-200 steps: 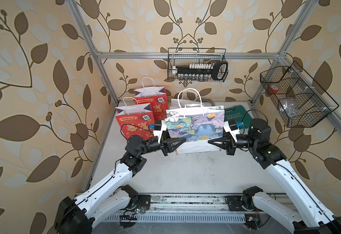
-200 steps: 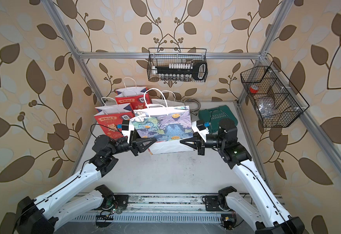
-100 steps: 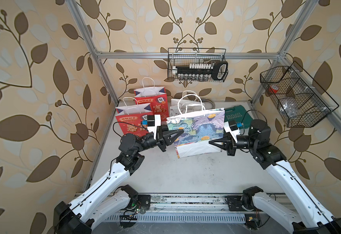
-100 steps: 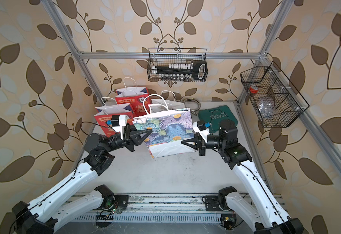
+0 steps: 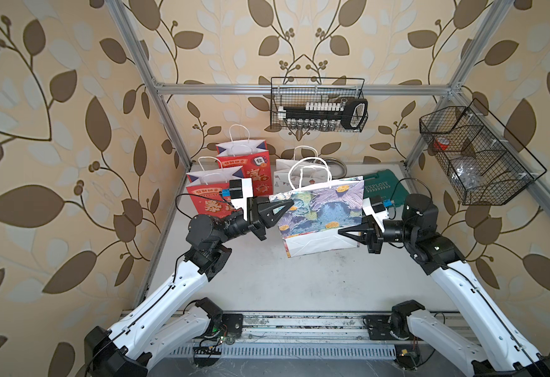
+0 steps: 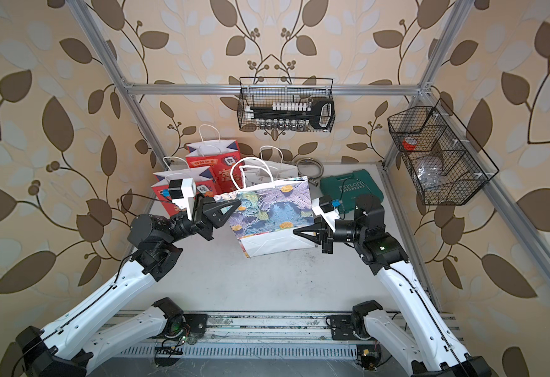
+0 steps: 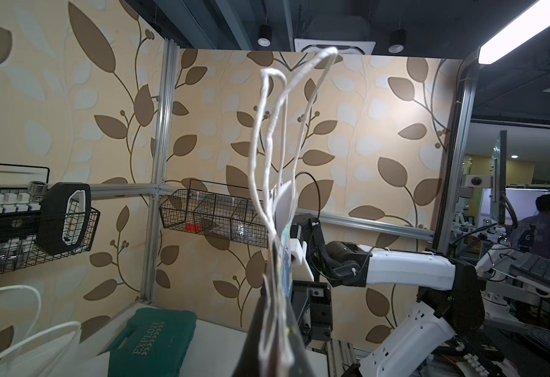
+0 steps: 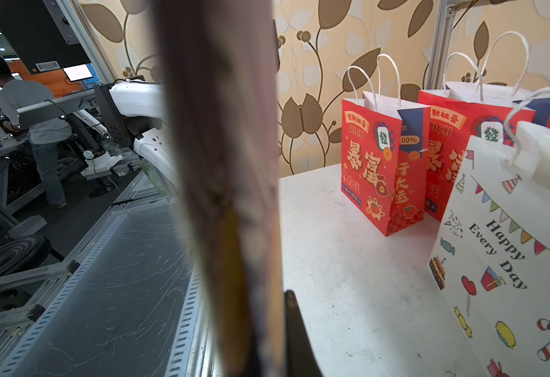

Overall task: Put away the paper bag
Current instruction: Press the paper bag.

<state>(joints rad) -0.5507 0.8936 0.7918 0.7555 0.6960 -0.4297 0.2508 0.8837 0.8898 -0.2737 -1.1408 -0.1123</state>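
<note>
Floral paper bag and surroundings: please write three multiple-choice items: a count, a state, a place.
1. How many red bags stand on the table? A one; B two; C four.
2. The floral bag is: A lying flat; B crumpled; C tilted, gripped by left pincer and right pincer.
3. The green case lies: A on the table, back right; B inside the floral bag; C on a red bag.
Answers: B, two stand at the left; C, a pincer pinches each side; A, it lies flat there.
</note>
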